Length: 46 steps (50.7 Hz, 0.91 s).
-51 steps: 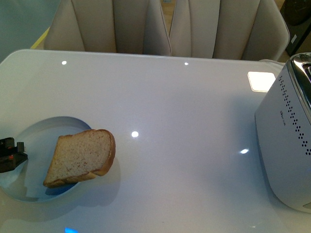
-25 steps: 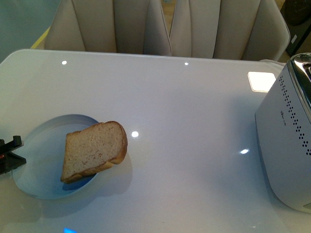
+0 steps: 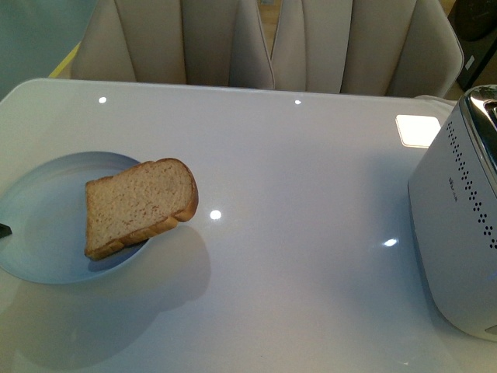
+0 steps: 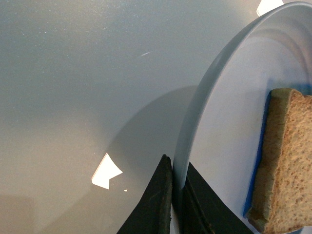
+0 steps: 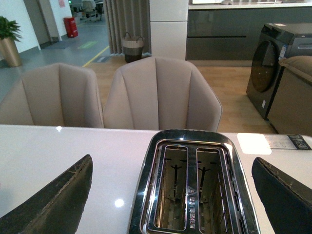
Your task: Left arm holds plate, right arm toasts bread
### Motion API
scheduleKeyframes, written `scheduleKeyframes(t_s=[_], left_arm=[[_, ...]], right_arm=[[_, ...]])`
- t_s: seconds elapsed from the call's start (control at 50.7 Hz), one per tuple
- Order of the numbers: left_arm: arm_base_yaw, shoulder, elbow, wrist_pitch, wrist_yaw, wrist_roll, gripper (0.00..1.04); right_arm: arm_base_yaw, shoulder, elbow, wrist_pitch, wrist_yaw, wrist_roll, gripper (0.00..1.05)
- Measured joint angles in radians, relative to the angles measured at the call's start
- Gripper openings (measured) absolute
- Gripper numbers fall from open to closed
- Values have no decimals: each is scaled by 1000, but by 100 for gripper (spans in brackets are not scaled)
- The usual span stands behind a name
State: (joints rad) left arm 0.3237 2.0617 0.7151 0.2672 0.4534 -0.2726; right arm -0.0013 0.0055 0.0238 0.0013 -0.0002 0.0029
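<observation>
Front: round pale blue-white plate (image 3: 39, 241) carried the light brown bread slice (image 3: 138, 206), well apart from white toaster (image 3: 458, 225). L wrist: black left end effector (image 4: 176, 170) was clamped on plate rim, so the hold looked done. R wrist: right end effector (image 5: 171, 165) hung apart & empty over vacant toaster slots; toasting was all left to do.

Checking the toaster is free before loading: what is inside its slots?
Both slots of the toaster hold only bare wire racks and no bread. Their floors can be seen. The bread lies on the plate.
</observation>
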Motion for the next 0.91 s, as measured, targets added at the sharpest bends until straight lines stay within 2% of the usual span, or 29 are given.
scheduleKeyframes(t_s=[0.138,0.296,0.552,0.907], left_arm=[[-9,-93,-18,-69,8,-3,3],[-86,-256,-21,-178,12,-28,3],[-328,-436,53,-294,-26,-153,3],[-643,-518,125,-336,-96,-282,3]], right_arm=[[0,0,0,0,0,0,96],[0,0,0,0,0,0,96],[0,0,0,0,0,0,96],[0,0,0,0,0,0,96]])
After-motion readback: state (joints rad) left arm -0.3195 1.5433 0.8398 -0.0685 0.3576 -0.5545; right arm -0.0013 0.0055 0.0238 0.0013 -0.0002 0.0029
